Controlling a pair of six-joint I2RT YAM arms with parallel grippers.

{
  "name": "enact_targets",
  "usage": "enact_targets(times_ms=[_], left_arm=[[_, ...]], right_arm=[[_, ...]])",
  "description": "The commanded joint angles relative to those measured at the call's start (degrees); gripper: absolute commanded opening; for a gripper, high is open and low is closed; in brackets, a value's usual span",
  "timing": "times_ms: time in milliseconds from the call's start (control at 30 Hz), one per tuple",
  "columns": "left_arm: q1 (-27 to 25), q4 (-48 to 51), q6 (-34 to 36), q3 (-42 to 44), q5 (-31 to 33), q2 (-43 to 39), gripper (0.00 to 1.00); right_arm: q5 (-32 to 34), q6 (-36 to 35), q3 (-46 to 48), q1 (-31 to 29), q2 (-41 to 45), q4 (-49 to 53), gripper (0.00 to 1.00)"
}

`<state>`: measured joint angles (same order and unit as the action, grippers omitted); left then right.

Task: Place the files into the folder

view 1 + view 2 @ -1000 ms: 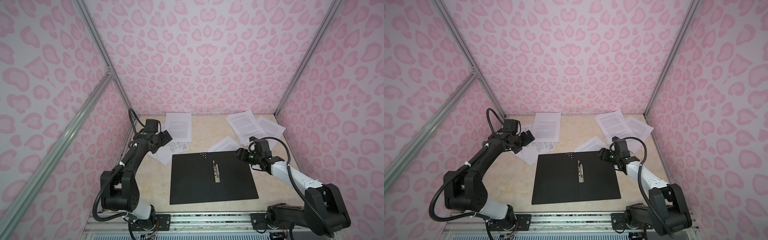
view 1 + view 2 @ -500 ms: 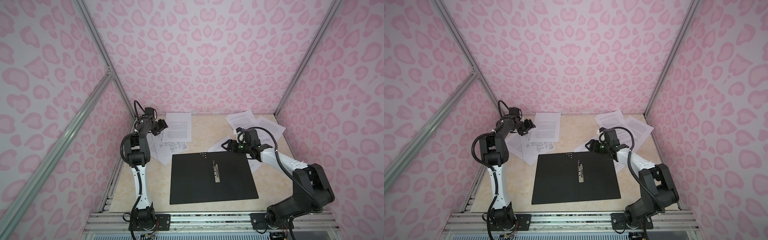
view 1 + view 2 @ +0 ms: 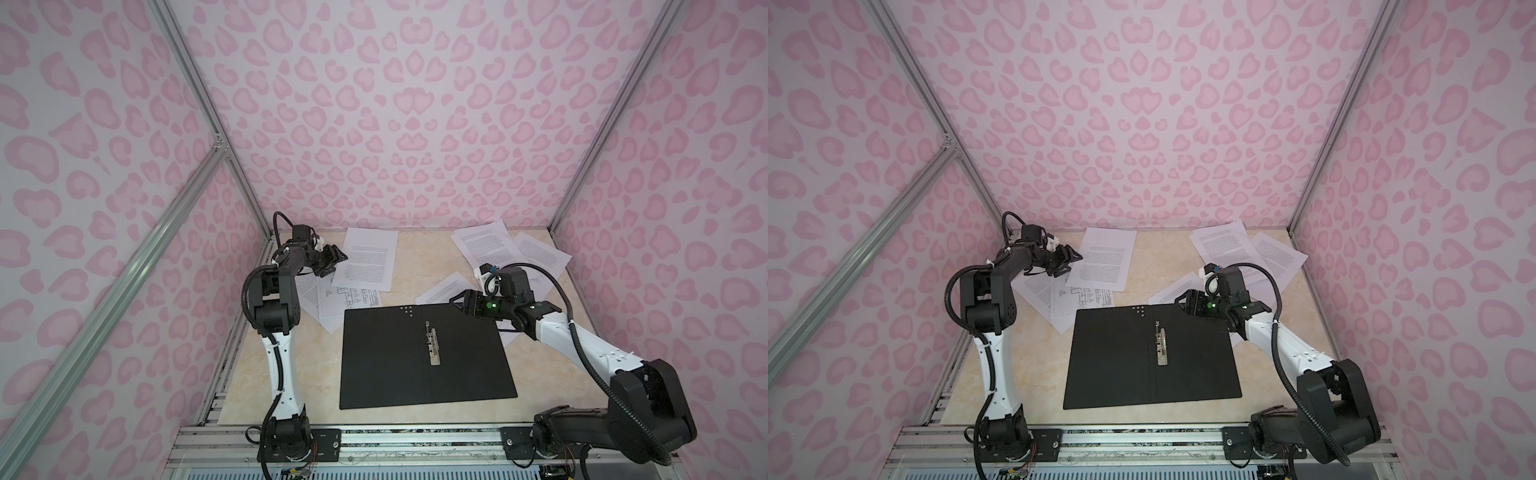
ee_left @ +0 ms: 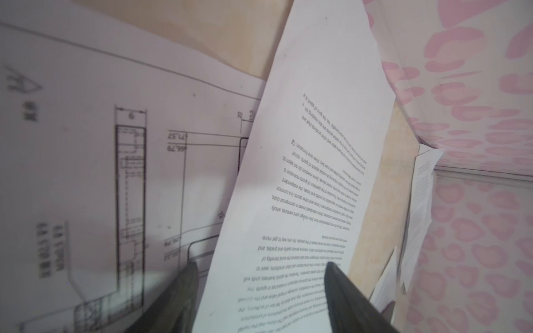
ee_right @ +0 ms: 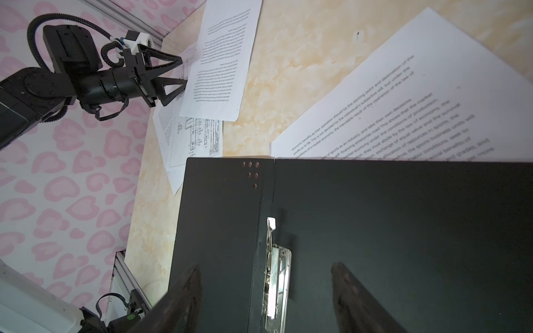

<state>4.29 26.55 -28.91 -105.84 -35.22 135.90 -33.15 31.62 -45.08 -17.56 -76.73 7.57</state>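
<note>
Folder point(image 3: 386, 365) lies open, black inside up, metal clip point(image 3: 432, 347) on the spine, mid-table point(image 3: 316, 374) towards the near edge; files point(image 3: 486, 245) lie loose by the far-right and far-left corners, with one sheet point(image 3: 442, 291) tucked under the folder's far edge. Left gripper point(image 3: 337, 261), jaws apart, sits at the edge of a text sheet point(image 3: 370, 257) that overlaps a drawing sheet point(image 3: 349, 301); the paper possibly runs between the fingers point(image 4: 184, 291), but contact is unclear. Right gripper point(image 3: 459, 306), jaws apart and empty, hovers over the folder's far-right corner.
</note>
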Motion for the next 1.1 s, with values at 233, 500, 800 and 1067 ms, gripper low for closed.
enact_targets(times_ms=[233, 500, 800, 1067], left_arm=[[-2.5, -5.6, -5.0, 4.7, -10.5, -2.7, 0.56], [-5.9, -6.8, -3.9, 6.9, -11.6, -4.7, 0.48], [-8.4, -9.9, -8.0, 9.9, -8.6, -5.8, 0.31], [-10.3, -11.2, -12.2, 9.7, -4.1, -3.3, 0.03]], right_arm=[[-2.6, 2.9, 2.7, -0.8, 0.3, -7.2, 0.71], [-3.5, 4.8, 5.3, -0.9, 1.6, -9.8, 0.71], [-2.9, 6.5, 8.0, -0.8, 1.9, -13.1, 0.71], [-3.0, 5.7, 6.8, -0.9, -0.6, -13.1, 0.71]])
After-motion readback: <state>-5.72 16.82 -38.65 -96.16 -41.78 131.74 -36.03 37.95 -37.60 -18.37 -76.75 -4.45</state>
